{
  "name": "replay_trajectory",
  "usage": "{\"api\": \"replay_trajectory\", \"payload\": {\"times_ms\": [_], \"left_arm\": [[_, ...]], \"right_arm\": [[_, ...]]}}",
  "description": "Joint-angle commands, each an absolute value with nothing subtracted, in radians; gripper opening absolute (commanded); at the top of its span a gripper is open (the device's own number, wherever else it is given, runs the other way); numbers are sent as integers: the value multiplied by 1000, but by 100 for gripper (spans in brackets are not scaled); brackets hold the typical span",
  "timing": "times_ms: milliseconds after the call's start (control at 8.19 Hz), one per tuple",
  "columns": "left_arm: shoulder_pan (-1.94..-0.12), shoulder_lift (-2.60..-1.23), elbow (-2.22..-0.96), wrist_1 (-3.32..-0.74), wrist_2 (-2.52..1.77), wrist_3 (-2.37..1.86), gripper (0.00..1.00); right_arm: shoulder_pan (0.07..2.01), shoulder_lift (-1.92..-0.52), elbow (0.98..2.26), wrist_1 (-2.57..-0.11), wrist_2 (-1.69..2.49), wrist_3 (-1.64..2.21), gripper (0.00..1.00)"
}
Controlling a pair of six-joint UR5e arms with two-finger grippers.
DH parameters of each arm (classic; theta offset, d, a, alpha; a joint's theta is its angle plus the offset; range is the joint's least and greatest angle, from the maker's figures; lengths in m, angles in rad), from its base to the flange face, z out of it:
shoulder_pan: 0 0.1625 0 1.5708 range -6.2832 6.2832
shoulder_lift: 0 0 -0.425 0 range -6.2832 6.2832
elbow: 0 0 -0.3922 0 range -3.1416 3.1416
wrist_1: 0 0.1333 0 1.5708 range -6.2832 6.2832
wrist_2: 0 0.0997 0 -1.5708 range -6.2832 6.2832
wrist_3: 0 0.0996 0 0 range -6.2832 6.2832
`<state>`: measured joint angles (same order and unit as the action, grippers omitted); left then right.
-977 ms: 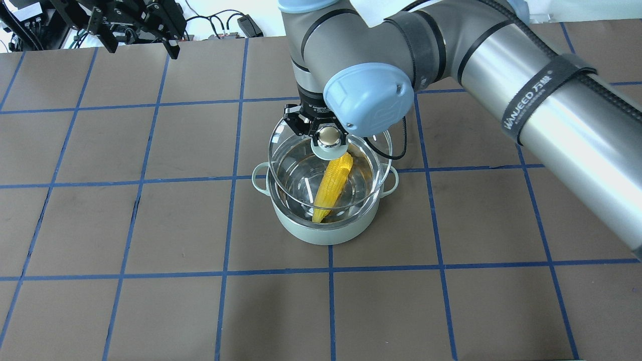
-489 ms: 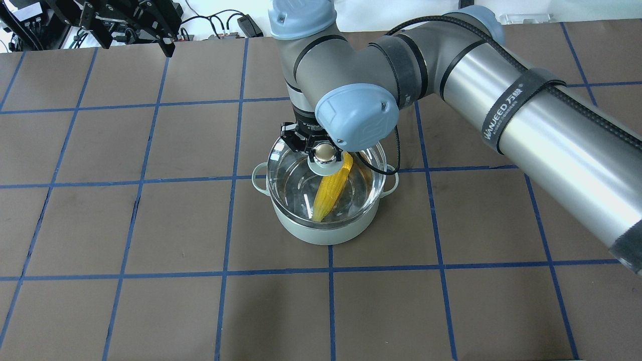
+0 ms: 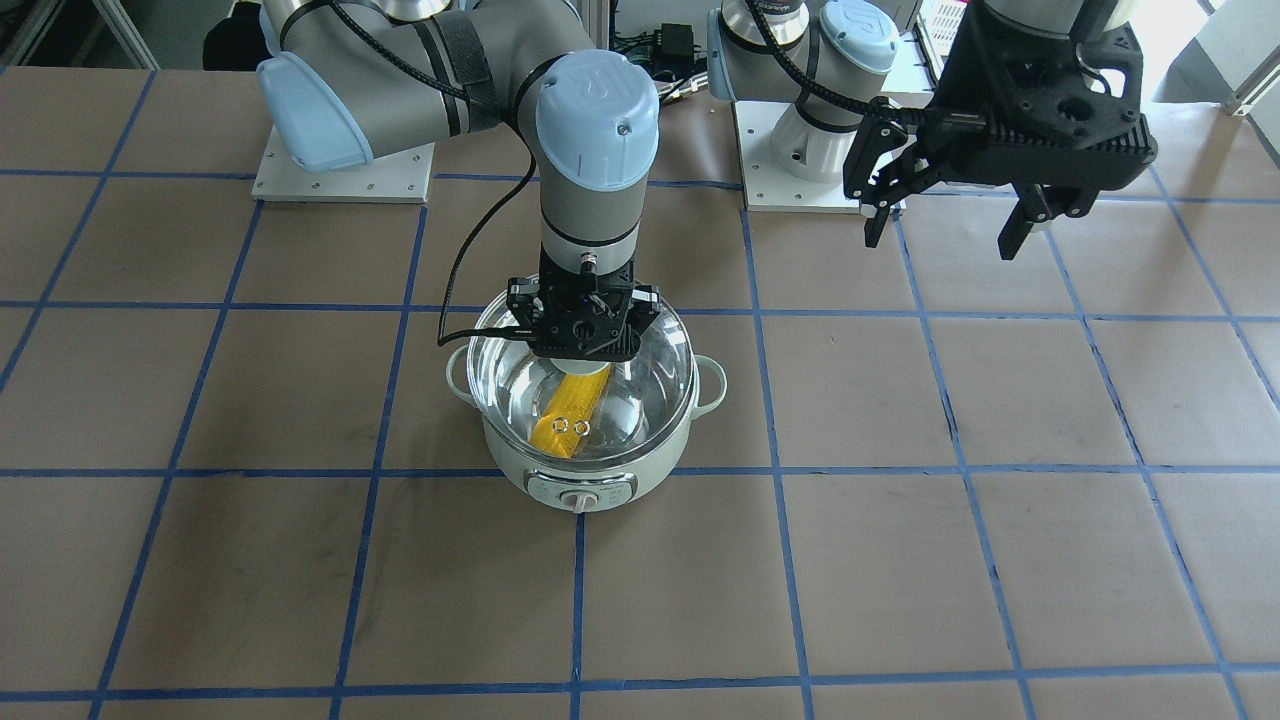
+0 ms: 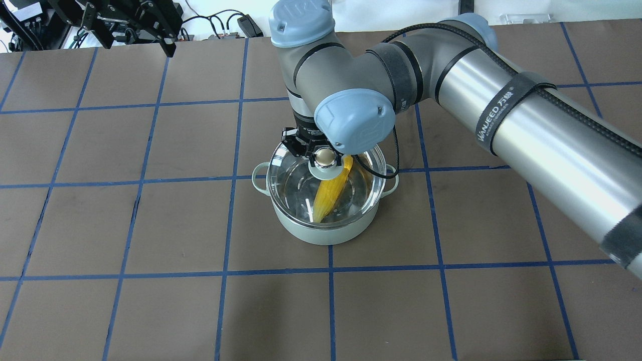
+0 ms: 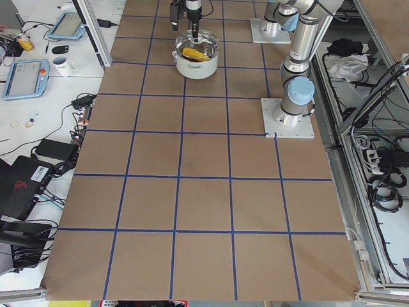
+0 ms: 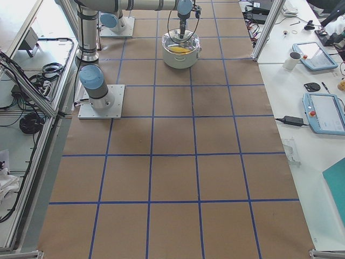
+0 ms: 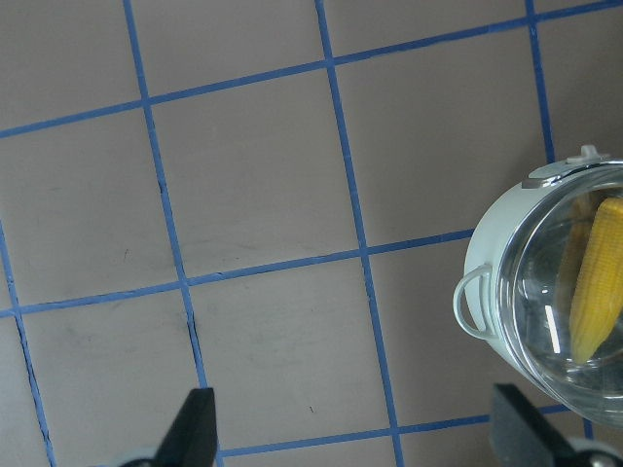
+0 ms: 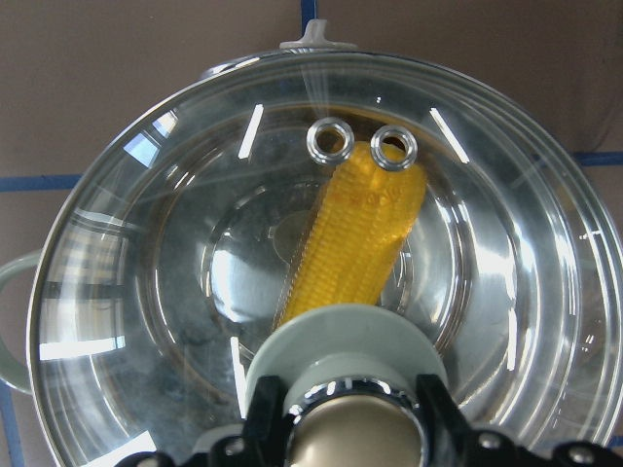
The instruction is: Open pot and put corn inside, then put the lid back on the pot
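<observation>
The mint-green pot (image 4: 321, 233) stands mid-table, its dial facing the front-facing camera (image 3: 578, 498). The yellow corn (image 4: 328, 193) lies slanted inside it, also seen in the right wrist view (image 8: 355, 248). The glass lid (image 4: 296, 185) sits level at the pot's rim, centred over it. I cannot tell whether it rests fully. My right gripper (image 4: 325, 156) stands straight above the pot, shut on the lid's knob (image 8: 355, 443). My left gripper (image 4: 136, 45) hangs open and empty, high over the far left of the table, well away from the pot (image 7: 487, 282).
The right wrist's black cable (image 4: 391, 168) loops over the pot's right handle. The two arm base plates (image 3: 340, 175) are at the robot's edge of the table. Blue tape lines divide the brown table (image 4: 150, 301). Side tables with tablets (image 6: 323, 113) flank the far edge.
My right gripper has come down with the lid, from tilted above the pot to level at its rim. The left gripper has hardly moved.
</observation>
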<state>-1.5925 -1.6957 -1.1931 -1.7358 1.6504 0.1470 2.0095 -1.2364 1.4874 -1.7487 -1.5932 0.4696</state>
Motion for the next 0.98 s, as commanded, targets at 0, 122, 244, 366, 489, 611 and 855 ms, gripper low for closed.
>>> {"api": "replay_trajectory", "payload": {"times_ms": [0,122,244,366,489,611,855], "left_arm": [[-1592,-1713,-1195,-1710,1634,144,100],[-1592,-1726,-1200,-1704,1581,153,100],[-1592,-1733,-1206,-1678,1580,163,100],[-1592,-1733,-1213,-1661,1582,163,100],[-1592,-1720,-1232,-1660,1582,157,100],[-1594,-1710,-1253,-1660,1578,153,100],[-1594,-1716,-1294,-1635,1577,141,100]], "right_arm": [[2010,-1230,1488,-1750,-1592,475,0],[2010,-1230,1488,-1752,-1589,479,0],[2010,-1232,1488,-1764,-1560,479,0],[2010,-1226,1488,-1779,-1546,479,0],[2010,-1223,1488,-1779,-1545,479,0],[2010,-1220,1488,-1779,-1546,471,0],[2010,-1220,1488,-1778,-1558,468,0]]}}
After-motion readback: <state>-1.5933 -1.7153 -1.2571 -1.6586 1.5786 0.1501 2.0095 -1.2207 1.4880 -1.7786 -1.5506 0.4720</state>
